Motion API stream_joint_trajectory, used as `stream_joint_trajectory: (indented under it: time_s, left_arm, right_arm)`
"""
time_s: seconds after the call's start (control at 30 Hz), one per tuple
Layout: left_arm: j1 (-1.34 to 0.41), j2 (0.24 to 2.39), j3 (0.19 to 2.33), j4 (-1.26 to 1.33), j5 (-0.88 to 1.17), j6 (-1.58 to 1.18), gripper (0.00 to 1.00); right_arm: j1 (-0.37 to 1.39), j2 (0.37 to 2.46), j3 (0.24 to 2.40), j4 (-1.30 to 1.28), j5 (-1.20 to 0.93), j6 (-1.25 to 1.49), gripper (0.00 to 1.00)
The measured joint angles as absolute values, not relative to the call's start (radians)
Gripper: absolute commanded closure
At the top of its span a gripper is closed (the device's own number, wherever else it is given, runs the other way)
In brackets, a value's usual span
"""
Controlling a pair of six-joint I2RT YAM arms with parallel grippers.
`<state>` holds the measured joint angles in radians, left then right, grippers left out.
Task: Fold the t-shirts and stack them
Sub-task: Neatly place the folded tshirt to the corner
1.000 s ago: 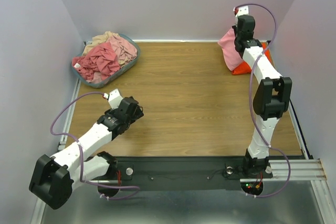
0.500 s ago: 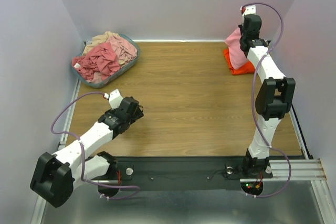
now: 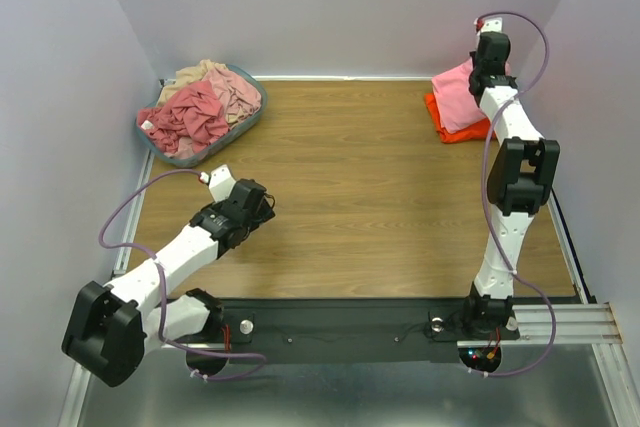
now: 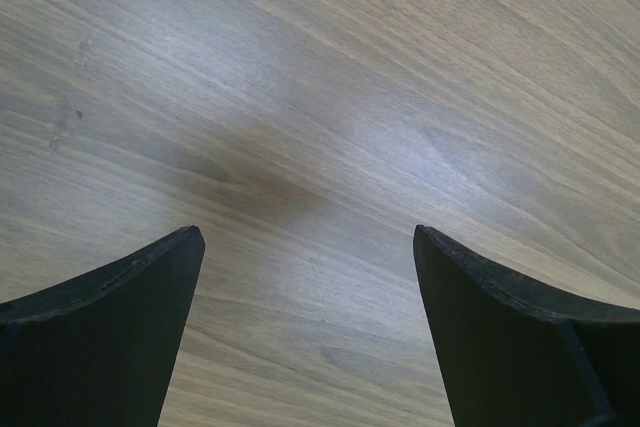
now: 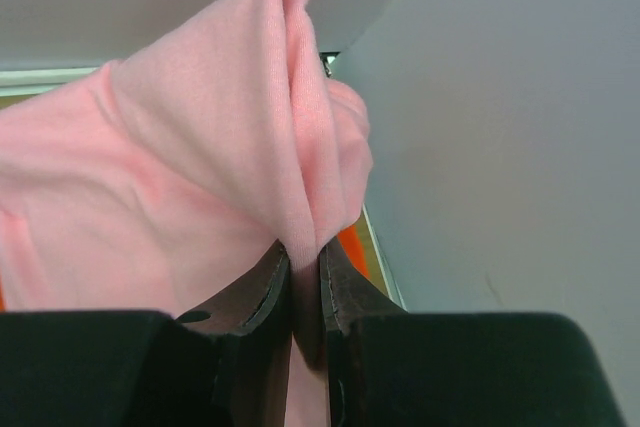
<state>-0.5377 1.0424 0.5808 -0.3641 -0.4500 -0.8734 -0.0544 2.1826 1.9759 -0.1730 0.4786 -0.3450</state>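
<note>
Idling left gripper (image 4: 306, 245): jaws wide and empty, unmoved over the bare table (image 4: 320, 67) near the front.
Far-left basket (image 3: 254, 113): rose and beige t-shirts (image 3: 195, 107) still heaped unfolded.
Reaching right gripper (image 5: 305, 262): clamped on a fold of the pink t-shirt (image 3: 458, 97), swung back-right over the last second.
Far-corner stack: pink now draped on the orange t-shirt (image 3: 466, 134); probably only release remains.

Brown wood-grain tabletop (image 3: 370, 207) fills middle of overhead view. Plain pale lavender-grey walls close it in on three sides: back wall (image 3: 330, 7), left wall (image 3: 50, 117), right wall (image 3: 605, 147). White trim (image 3: 340, 77) along tabletop's far edge. Black rail (image 3: 340, 319) across near edge, dull grey metal surface (image 3: 350, 397) below. Soft, even light, faint shadows.
</note>
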Motion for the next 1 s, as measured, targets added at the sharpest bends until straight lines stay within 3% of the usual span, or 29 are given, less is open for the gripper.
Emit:
stream_joint_trajectory:
  time_s: [0.17, 0.33, 0.43, 0.47, 0.53, 0.8, 1.0]
  left_arm:
    - [-0.534, 1.064, 0.595, -0.364, -0.45, -0.872, 0.02]
    - [-0.528, 1.096, 0.612, -0.364, -0.45, -0.869, 0.02]
    - [-0.528, 1.115, 0.629, -0.364, -0.45, -0.863, 0.02]
    - [-0.528, 1.121, 0.636, -0.365, -0.45, -0.86, 0.02]
    - [-0.528, 1.13, 0.651, -0.368, -0.456, -0.854, 0.02]
    - [-0.521, 1.141, 0.697, -0.375, -0.465, -0.842, 0.02]
    - [-0.521, 1.102, 0.696, -0.376, -0.446, -0.842, 0.02]
  right_arm:
    - [-0.084, 2.234, 2.016, -0.171, 0.479, -0.344, 0.96]
    - [-0.099, 2.259, 2.018, -0.171, 0.479, -0.34, 0.84]
    - [-0.104, 2.281, 2.034, -0.17, 0.485, -0.332, 0.38]
    - [-0.104, 2.289, 2.036, -0.166, 0.488, -0.327, 0.19]
    - [-0.104, 2.3, 2.036, -0.166, 0.493, -0.309, 0.06]
    - [-0.104, 2.284, 2.018, -0.171, 0.48, -0.23, 0.03]
    - [-0.093, 2.043, 1.821, -0.218, 0.322, -0.062, 0.0]
